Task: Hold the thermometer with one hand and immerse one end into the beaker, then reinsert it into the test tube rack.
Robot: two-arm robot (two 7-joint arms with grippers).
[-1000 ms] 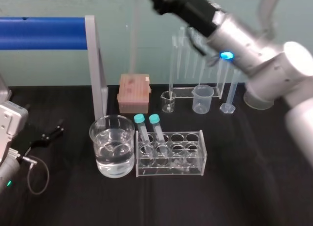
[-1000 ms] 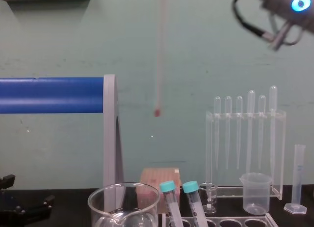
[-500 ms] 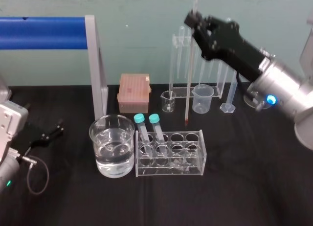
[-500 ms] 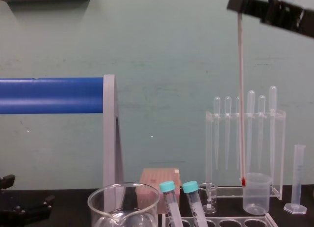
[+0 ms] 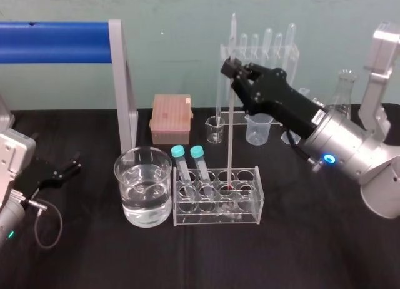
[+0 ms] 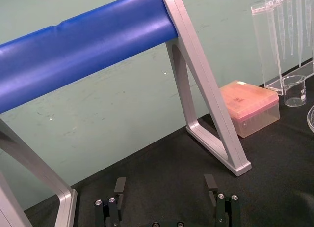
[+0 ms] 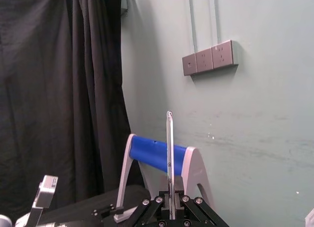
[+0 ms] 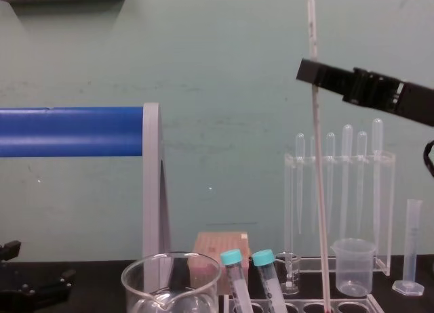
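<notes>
- The long, thin, clear glass thermometer (image 5: 230, 126) stands nearly upright, its red tip at a hole in the low translucent test tube rack (image 5: 257, 176).
- The black right gripper (image 5: 229, 66) is clenched on its upper part, and most of the rod hangs below the jaws.
- The wide clear glass beaker (image 5: 142, 156) sits just left of the rack.
- The left gripper (image 6: 166, 200) rests far left, fingers spread.

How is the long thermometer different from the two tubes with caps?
The thermometer is far taller and thinner than the teal-capped tubes. It stands nearly upright, pinched by the right gripper; the tubes lean, untouched. Its end is red; theirs are capped teal. Both are clear, at the test tube rack.
</notes>
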